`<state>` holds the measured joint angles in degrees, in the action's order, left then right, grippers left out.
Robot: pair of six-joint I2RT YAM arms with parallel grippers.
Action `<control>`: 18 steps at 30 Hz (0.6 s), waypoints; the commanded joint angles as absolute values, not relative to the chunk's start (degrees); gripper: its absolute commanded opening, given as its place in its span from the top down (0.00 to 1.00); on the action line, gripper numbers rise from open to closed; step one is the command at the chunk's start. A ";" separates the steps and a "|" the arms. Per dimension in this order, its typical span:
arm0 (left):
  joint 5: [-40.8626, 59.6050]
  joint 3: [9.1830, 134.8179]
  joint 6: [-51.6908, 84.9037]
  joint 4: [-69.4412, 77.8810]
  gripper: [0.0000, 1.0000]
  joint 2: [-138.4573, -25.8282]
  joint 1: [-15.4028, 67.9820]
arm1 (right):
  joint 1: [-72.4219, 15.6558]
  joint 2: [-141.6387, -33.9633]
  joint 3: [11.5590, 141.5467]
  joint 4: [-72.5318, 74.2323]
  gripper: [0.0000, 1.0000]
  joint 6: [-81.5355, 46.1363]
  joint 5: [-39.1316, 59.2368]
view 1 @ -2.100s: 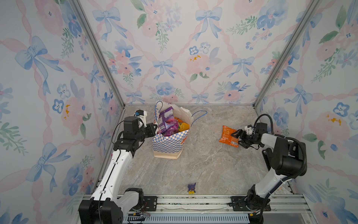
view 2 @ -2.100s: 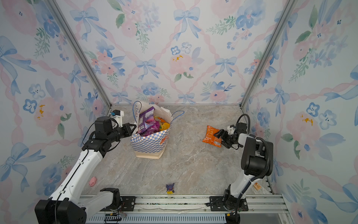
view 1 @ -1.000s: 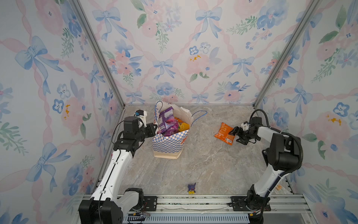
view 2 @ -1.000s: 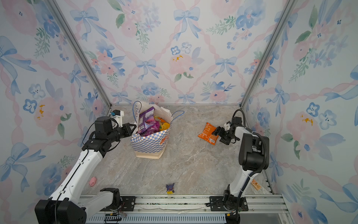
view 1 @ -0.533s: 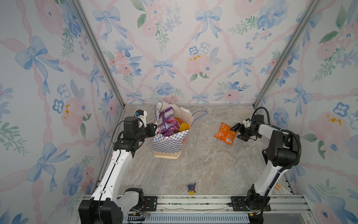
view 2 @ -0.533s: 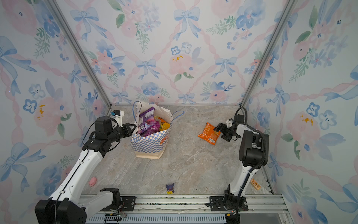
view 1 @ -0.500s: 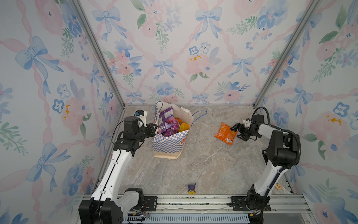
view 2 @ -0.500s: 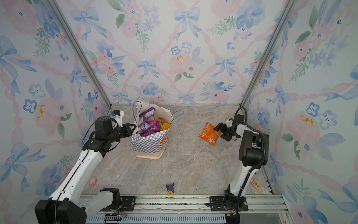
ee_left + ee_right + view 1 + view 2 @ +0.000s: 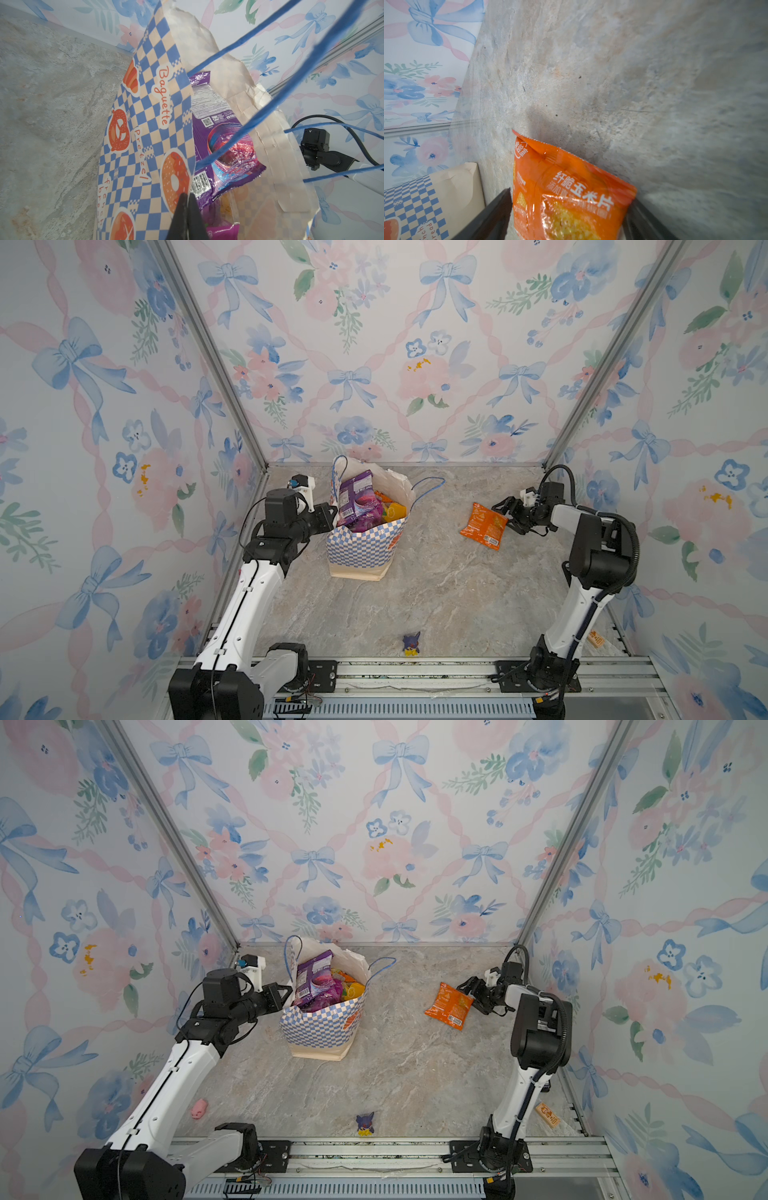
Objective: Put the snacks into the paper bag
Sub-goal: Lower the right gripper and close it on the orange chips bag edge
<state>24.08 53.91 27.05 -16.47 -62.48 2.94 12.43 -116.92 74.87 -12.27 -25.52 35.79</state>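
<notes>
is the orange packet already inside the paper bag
No, the orange packet sits out on the table, well apart from the paper bag.

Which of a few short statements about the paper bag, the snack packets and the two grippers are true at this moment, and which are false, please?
1. The left gripper is shut on the rim of the paper bag. True.
2. The orange packet lies inside the bag. False: it lies on the table, to the right of the bag.
3. A purple packet sticks up out of the bag. True.
4. The right gripper is closed, far from any packet. False: its jaws stand open on either side of the orange packet's edge.
5. The purple figurine stands in the bag. False: it stands on the table near the front rail.
</notes>
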 commanded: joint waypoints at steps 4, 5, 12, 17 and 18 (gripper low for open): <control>24.52 55.20 26.19 -17.42 1.00 -62.53 2.54 | 11.50 -120.94 74.36 -15.21 0.27 -26.23 32.98; 24.52 55.13 26.15 -17.34 1.00 -62.57 2.55 | 11.43 -120.90 74.44 -15.25 0.29 -26.27 32.96; 24.52 55.02 26.05 -17.32 1.00 -62.72 2.56 | 11.36 -121.11 74.70 -15.90 0.48 -25.67 32.96; 24.43 55.02 25.92 -17.40 1.00 -62.60 2.55 | 11.45 -121.25 74.88 -16.08 0.59 -25.50 33.09; 24.35 55.02 25.88 -17.38 1.00 -62.63 2.55 | 11.49 -121.29 74.88 -16.08 0.60 -25.42 33.12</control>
<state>24.08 53.91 27.03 -16.47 -62.48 2.94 12.21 -118.65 75.11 -12.16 -25.89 35.16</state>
